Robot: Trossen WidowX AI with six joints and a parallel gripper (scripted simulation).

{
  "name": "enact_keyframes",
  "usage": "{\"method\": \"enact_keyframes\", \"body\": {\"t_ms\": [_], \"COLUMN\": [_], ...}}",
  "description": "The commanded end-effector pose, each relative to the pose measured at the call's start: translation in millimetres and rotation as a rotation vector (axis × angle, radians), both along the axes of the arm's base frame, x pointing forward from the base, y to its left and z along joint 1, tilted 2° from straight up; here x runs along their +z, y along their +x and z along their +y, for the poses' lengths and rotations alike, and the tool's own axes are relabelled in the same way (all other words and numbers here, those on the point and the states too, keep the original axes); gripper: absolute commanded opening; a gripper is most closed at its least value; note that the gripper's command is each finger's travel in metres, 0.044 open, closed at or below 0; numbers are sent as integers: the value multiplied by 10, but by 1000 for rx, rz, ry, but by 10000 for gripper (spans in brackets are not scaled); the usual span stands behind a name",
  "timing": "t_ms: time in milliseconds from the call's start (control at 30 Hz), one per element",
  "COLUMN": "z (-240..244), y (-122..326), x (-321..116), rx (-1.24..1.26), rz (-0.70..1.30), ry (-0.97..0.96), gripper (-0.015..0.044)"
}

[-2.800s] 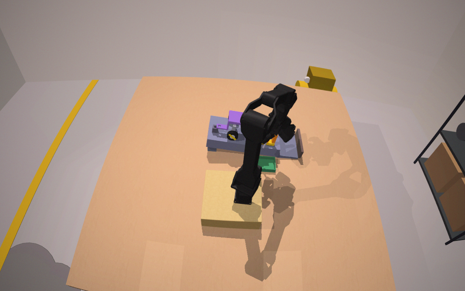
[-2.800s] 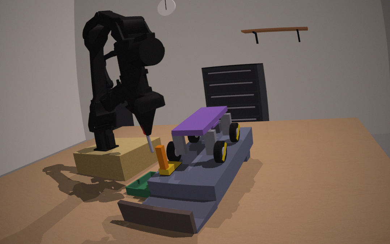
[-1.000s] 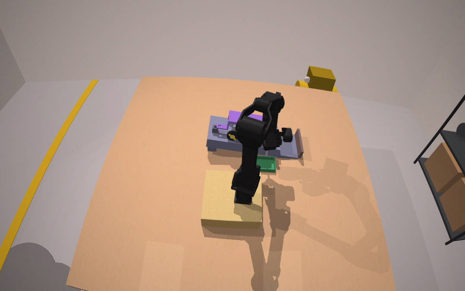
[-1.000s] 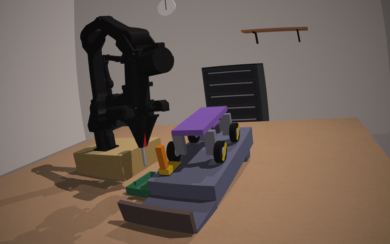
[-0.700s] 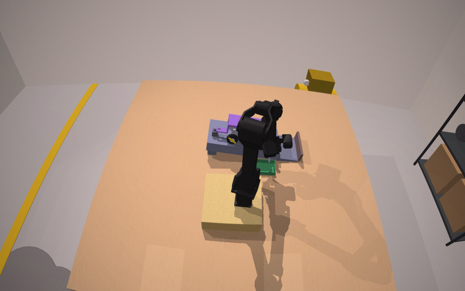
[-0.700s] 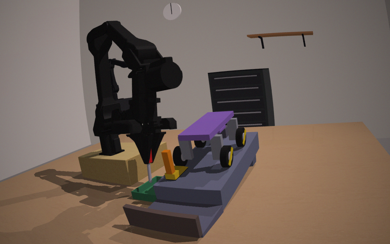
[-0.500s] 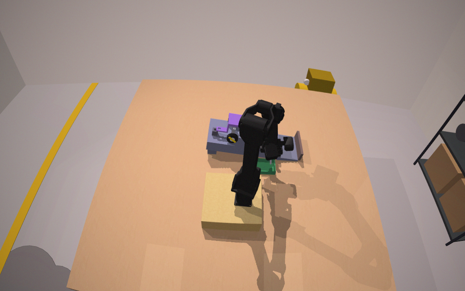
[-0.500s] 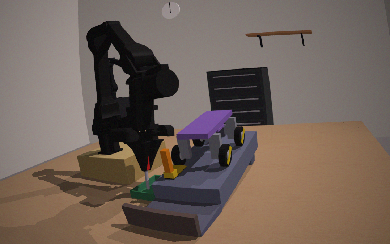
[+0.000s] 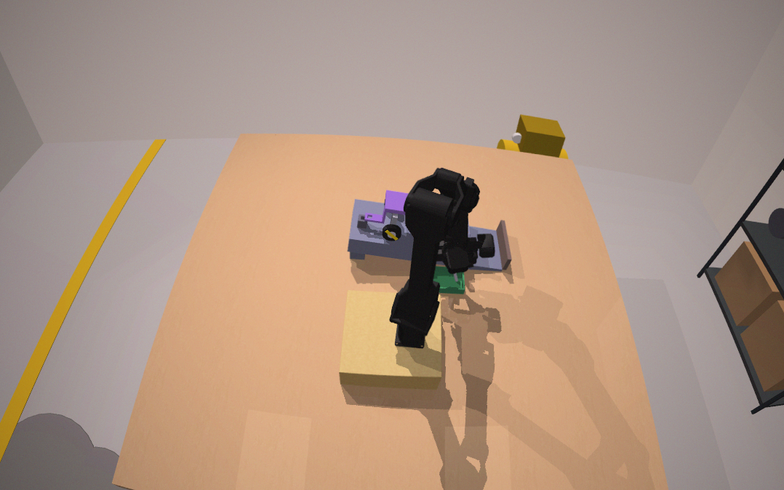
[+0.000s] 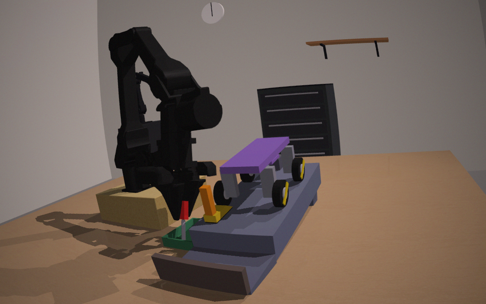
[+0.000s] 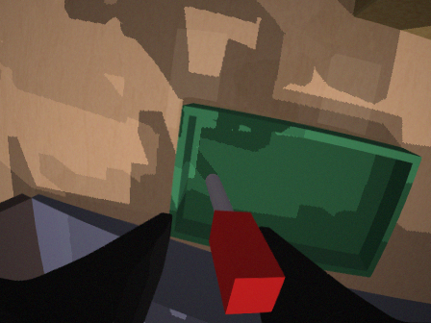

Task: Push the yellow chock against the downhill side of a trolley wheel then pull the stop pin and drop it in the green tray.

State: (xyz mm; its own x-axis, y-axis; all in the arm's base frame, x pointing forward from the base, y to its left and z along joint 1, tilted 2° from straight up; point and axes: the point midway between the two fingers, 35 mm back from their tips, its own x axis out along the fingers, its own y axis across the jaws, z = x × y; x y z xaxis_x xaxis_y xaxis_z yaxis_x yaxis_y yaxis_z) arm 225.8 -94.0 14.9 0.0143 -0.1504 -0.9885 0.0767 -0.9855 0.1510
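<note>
The red-headed stop pin (image 10: 184,210) (image 11: 240,250) stands nearly upright over the green tray (image 10: 177,244) (image 11: 177,192) (image 9: 454,290), its grey shaft pointing down into the tray's near-left part. Whether its tip touches the floor is unclear. My gripper (image 10: 183,214) (image 11: 214,231) is partly open around the red head, with a visible gap to the left finger. The yellow chock (image 10: 212,217), orange handle up, lies on the ramp (image 10: 232,241) (image 9: 378,249) with its base at the downhill side of the trolley's near-left wheel (image 10: 222,193). The purple trolley (image 10: 254,154) (image 9: 395,201) stands on the ramp.
A brown end board (image 10: 200,274) (image 9: 504,245) stands at the ramp's low end. The arm's yellowish base block (image 10: 129,209) (image 9: 369,334) stands behind the tray. The ramp's side runs close along the tray.
</note>
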Motion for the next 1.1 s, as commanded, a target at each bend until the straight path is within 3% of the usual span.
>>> {"method": "enact_keyframes", "body": {"t_ms": [0,1067], "z": [26,214], "y": [-10,14], "x": [-16,-70], "rx": [-5,-5], "rz": [4,4], "ry": [-3,-1], "gripper": [190,190]}}
